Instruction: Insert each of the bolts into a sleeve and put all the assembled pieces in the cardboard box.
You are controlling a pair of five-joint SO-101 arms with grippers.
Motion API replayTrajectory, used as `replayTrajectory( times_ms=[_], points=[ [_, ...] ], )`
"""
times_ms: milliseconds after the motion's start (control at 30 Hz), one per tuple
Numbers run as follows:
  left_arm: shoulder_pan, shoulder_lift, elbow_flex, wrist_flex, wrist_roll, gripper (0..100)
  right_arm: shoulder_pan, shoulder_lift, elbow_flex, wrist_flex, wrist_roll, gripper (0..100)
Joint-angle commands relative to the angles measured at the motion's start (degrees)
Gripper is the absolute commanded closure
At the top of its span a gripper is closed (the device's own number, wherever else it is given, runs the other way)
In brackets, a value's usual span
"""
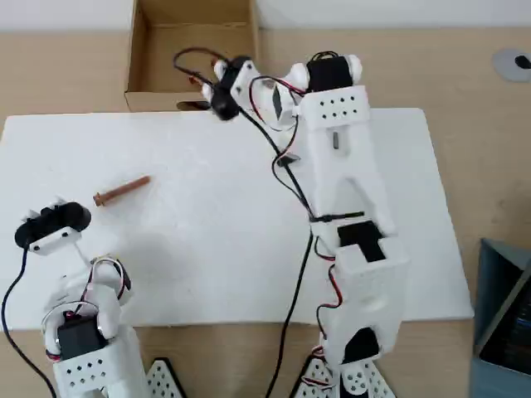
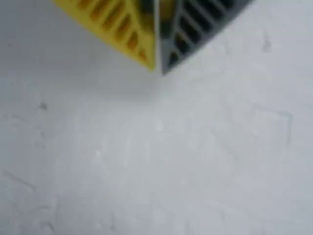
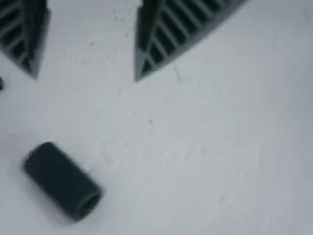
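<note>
the right arm's dark fingers (image 3: 166, 39) are hovering spread beside a dark cylindrical sleeve (image 3: 61, 180) on the white mat (image 1: 249, 249). the left arm's fingers (image 2: 122, 29) are pressing together. the copper-coloured bolt (image 1: 122, 190) is lying well apart from both. an off-centre pinch risks rolling the sleeve away.

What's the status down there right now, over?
Left gripper shut, empty. Right gripper open near sleeve. Bolt loose on white mat, uninserted.

Overhead; wrist cameras close above sheet (image 1: 207, 249)
</note>
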Motion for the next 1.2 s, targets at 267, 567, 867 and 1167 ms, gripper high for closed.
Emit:
replayTrajectory(
  times_ms=[267, 567, 867, 1167],
  points=[
    [-0.4, -0.5, -0.3, -0.7, 0.4, 100, 0.8, -4.1, 7.1, -2.5, 14.3, 77.7],
    [-0.4, -0.5, -0.3, -0.7, 0.4, 100, 0.7, -2.4, 12.1, -10.0, 17.8, 77.7],
    [-0.4, -0.5, -0.3, -0.7, 0.4, 100, 0.7, 4.6, 12.0, -16.7, 19.3, 77.7],
    [-0.4, -0.5, -0.3, -0.7, 0.4, 100, 1.1, 12.1, 7.3, -18.9, 20.0, 77.7]
  ],
)
